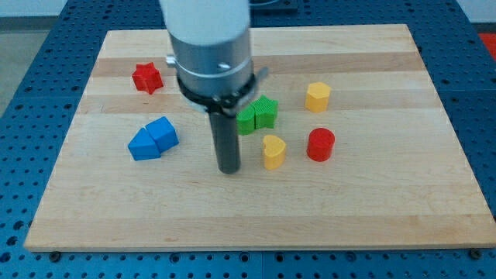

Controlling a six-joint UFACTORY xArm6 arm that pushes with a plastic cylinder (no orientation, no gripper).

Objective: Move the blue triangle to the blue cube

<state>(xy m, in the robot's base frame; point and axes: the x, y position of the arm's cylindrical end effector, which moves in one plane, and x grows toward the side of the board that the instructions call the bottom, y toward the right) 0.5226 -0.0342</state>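
Camera view: wooden board [387,209] on blue perforated table. Small blue plastic triangle block [144,144] and small blue plastic cube [163,132] sit touching, at view's left of centre. My tip [229,169], plain rod end with no jaws to open or close, rests on bare wood, well to view's right of both, touching nothing. Yellow heart-shaped block [273,151] near tip on view's right.

Handling judgement: triangle looks light, rigid, slides easily, likely to spin if struck off-centre. No grasp possible; push flat face squarely. Task appears essentially met.
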